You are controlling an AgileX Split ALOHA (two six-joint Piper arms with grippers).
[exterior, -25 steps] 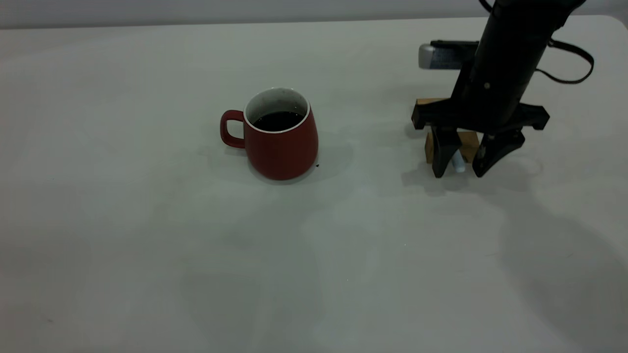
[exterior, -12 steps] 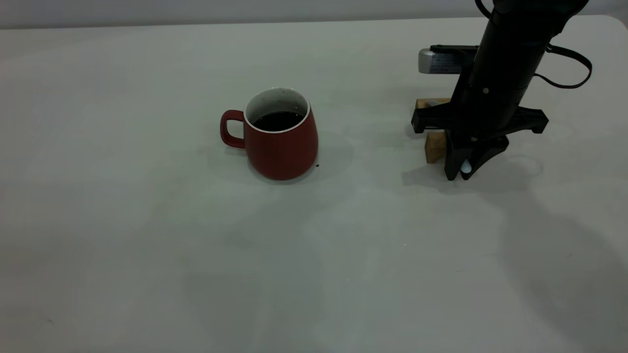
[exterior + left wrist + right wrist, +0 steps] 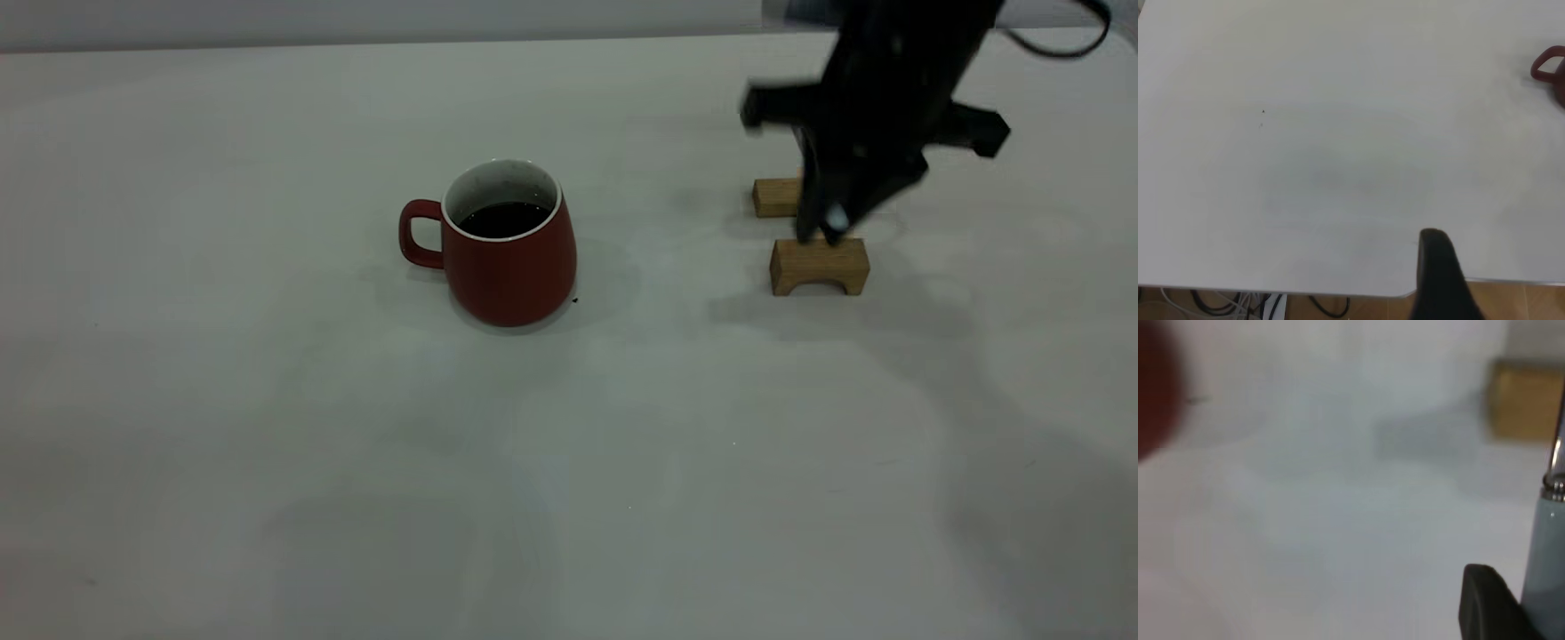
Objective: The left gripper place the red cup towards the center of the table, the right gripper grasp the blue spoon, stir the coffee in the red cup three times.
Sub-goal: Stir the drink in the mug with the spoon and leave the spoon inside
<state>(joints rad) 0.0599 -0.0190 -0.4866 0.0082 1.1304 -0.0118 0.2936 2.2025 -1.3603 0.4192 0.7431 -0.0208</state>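
R black gripper w/ grey box (image 3: 831,233) upper right, clamped on pale-blue-handled metal spoon (image 3: 1546,540), clear of wood blocks (image 3: 819,265) | dark red ceramic mug (image 3: 507,253) frame centre, coffee (image 3: 503,219) inside | L black wedge gripper (image 3: 1437,267) parked at table (image 3: 267,400) edge, can't tell open/closed | tip: carry spoon level, come down over rim centre, bowl first, no mug knock.

The right gripper (image 3: 836,227) is smeared by motion above the table's (image 3: 267,444) far right corner, and its arm is cut off by the picture's top edge. Most of the blue spoon (image 3: 1546,540) is hidden; its bowl is not seen. Only one finger of the left gripper (image 3: 1439,273) is shown. The red cup (image 3: 1550,70) is cropped to its handle.
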